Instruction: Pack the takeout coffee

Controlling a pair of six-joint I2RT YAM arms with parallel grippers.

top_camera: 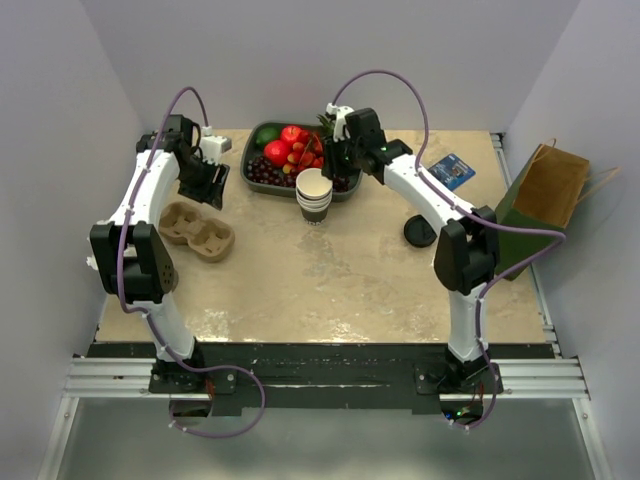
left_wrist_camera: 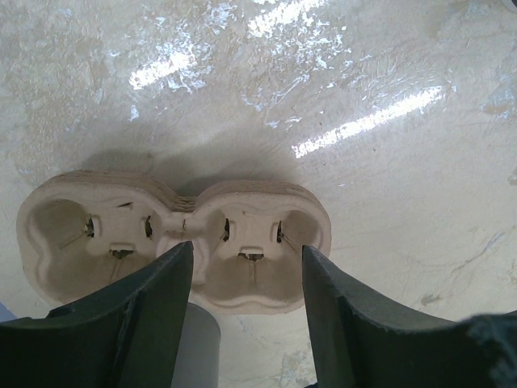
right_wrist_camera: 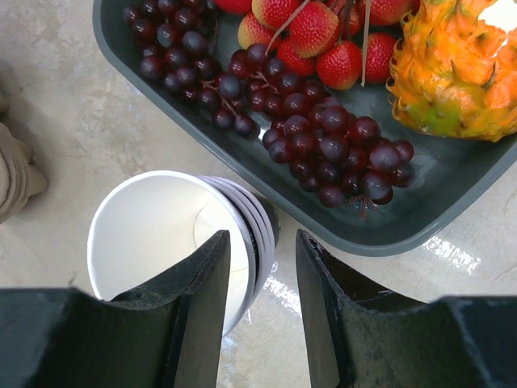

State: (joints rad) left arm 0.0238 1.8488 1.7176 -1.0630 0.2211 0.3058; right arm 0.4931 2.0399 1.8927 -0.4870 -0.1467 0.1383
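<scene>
Right of the right gripper (right_wrist_camera: pixel 262 242), a blue card (top_camera: pixel 453 171), print illegible

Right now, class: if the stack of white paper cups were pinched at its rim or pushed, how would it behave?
The stack of cups is probably light: thin paper, top cup empty. Its open rim would likely flex under a pinch. Standing tall on a glossy table, it may slide or tip, and nested cups might separate.

A white-shelled left robot arm (top_camera: pixel 148 190) and a matching white-shelled right robot arm (top_camera: pixel 425 197) fill the frame's two sides, each with boxy black joints, a looping thin purple cable (top_camera: pixel 380 72), a black base block (top_camera: pixel 190 380) at the bottom, and matte black wedge-shaped fingers (left_wrist_camera: pixel 137 323).
</scene>
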